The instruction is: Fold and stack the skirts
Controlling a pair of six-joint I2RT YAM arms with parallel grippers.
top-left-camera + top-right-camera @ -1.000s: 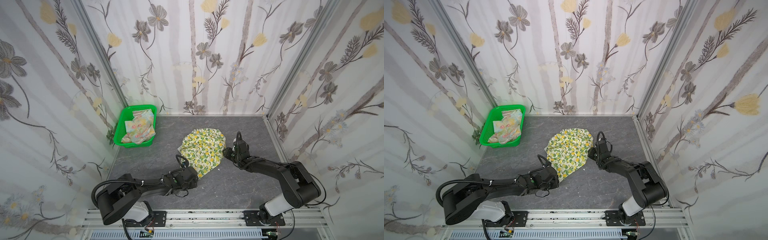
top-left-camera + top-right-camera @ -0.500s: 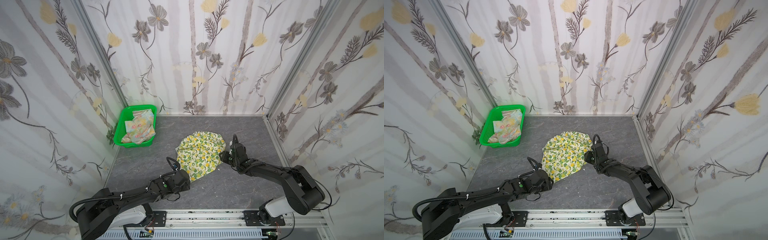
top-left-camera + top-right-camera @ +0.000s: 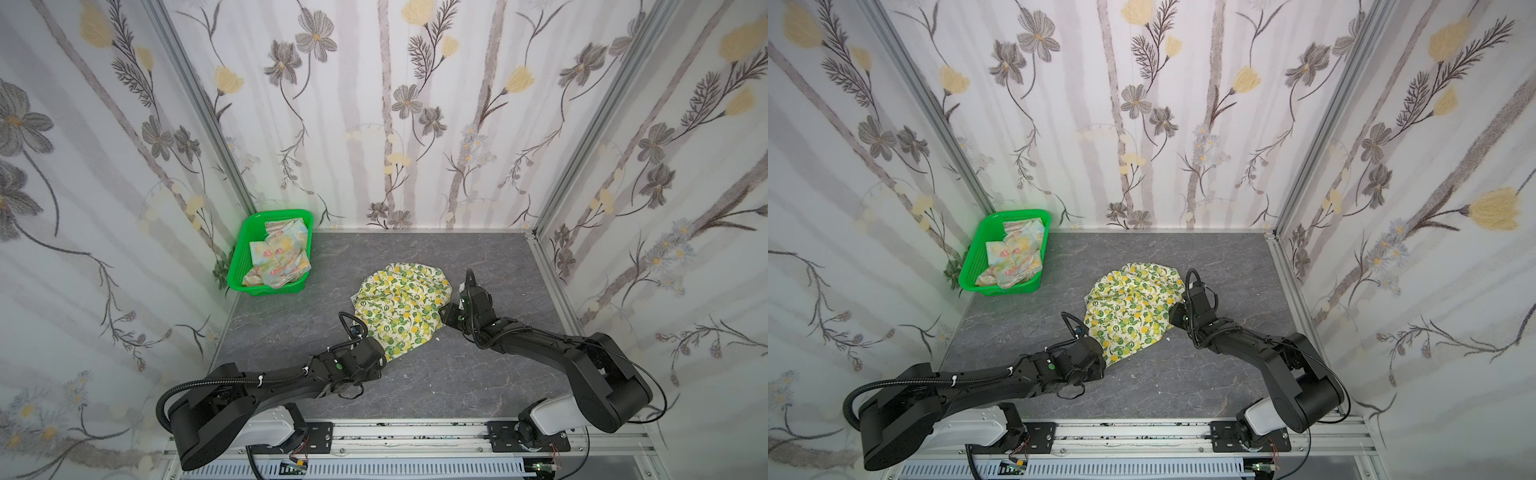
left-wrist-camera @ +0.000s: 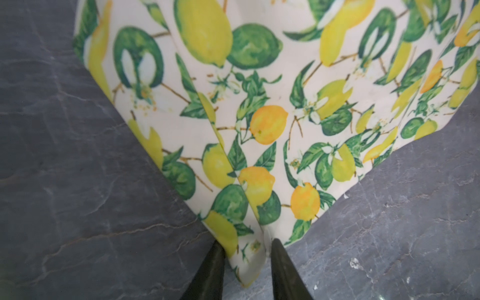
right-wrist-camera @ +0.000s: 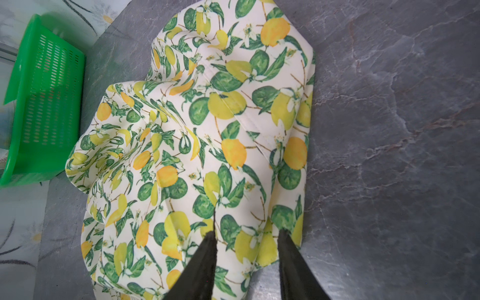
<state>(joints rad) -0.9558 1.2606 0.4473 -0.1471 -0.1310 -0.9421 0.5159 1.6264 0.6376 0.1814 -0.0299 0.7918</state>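
The left gripper [image 4: 248,245], jaws narrowly apart, straddles the near corner of the lemon skirt [image 3: 401,307]; whether it pinches cannot be told. The right gripper [image 5: 246,233] is part open at a humped fold at the skirt's right edge. The floral skirt [image 3: 280,257] lies in the green basket [image 3: 266,289]. Since a second ago, the right gripper has edged leftward.

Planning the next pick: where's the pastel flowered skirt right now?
The pastel skirt lies crumpled in the green basket, far-left corner in both top views.
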